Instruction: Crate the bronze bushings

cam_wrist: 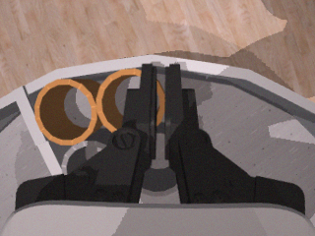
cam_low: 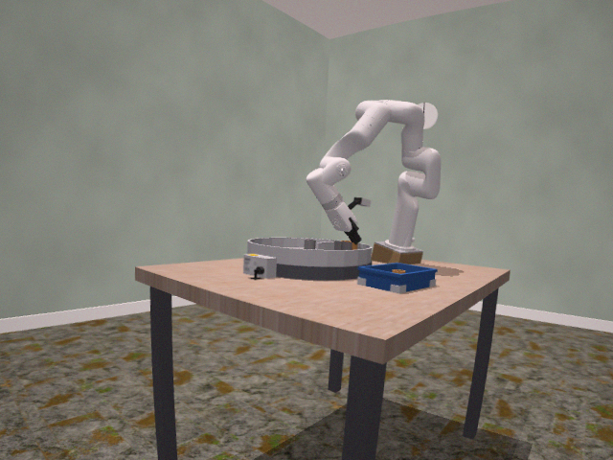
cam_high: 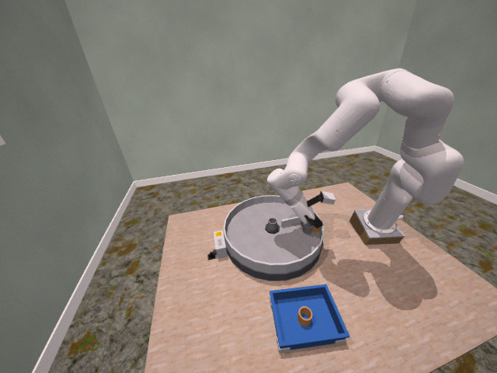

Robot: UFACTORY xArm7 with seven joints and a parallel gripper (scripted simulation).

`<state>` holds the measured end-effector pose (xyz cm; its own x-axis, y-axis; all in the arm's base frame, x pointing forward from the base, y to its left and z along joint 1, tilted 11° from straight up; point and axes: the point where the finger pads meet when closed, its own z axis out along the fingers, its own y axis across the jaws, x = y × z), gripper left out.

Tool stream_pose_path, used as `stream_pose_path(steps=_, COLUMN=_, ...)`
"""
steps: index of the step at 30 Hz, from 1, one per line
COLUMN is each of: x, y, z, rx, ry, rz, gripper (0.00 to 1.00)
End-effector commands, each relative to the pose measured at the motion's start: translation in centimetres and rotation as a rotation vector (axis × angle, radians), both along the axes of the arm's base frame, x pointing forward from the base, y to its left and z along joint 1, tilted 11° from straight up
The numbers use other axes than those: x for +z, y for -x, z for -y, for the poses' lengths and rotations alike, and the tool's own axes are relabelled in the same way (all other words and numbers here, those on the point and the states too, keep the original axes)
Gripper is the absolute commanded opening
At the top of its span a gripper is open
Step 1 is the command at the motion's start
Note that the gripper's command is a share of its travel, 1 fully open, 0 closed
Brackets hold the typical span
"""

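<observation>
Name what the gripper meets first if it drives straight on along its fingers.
Shut on the wall of a bronze bushing, the gripper would likely meet the turning table floor inside its rim; depth is unclear.

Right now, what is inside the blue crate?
One bronze bushing rests near the middle of the crate. From the top view I see nothing else in it; only the spot under the bushing is covered.
</observation>
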<state>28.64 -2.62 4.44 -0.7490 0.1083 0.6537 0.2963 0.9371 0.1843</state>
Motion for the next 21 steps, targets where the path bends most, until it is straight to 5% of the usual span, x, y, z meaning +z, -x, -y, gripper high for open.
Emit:
stream_pose_path(steps=1, x=0.1, y=-0.1, z=0.1, rx=-0.001, ry=0.002, rz=0.003, gripper=0.00)
stream_pose_path(steps=8, x=0.8, y=-0.1, z=0.2, rx=-0.001, ry=0.002, rz=0.003, gripper=0.00)
stream_pose_path(steps=21, x=5.5, y=0.1, z=1.1, rx=-0.001, ry=0.002, rz=0.003, gripper=0.00)
